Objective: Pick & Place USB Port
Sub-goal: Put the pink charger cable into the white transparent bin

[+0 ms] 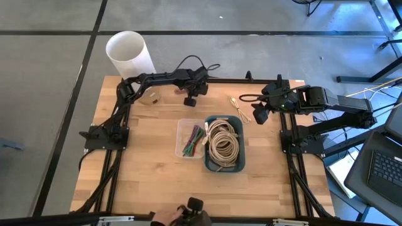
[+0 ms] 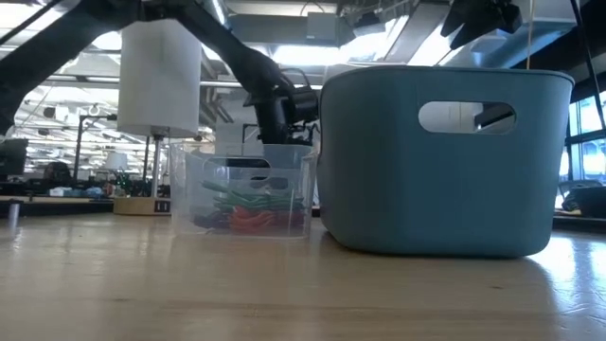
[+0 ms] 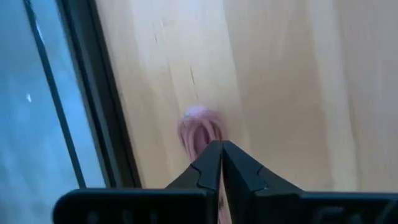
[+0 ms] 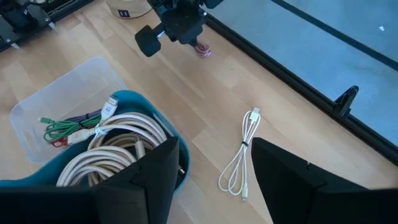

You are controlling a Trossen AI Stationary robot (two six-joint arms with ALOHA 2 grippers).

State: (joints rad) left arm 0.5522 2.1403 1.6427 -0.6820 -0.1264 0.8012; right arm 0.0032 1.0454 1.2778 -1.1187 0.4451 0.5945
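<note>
A small pink coiled USB cable (image 3: 199, 124) sits by the table's far edge and also shows in the right wrist view (image 4: 203, 50). My left gripper (image 3: 221, 144) reaches to the far edge (image 1: 190, 100) and is shut at that coil. A white USB cable (image 4: 241, 155) lies loose on the wood right of centre (image 1: 239, 108). My right gripper (image 4: 214, 146) hangs open above it, near the table's right side (image 1: 259, 115), touching nothing. In the low view the left gripper (image 2: 279, 112) shows behind the containers. My left gripper holds nothing between its two fingertips (image 3: 211, 155), coming from above and pointing down. The shut tips hide part of the coil. I cannot tell whether the coil rests on the wood or is just clear of it.
A blue bin (image 1: 208, 164) of beige cables stands mid-table, beside a clear box (image 1: 181, 150) of coloured cables. A white cylinder (image 1: 129, 53) stands beyond the far left corner. A black frame rail (image 4: 292, 78) runs along the far edge. A hand (image 1: 166, 217) shows at the near edge.
</note>
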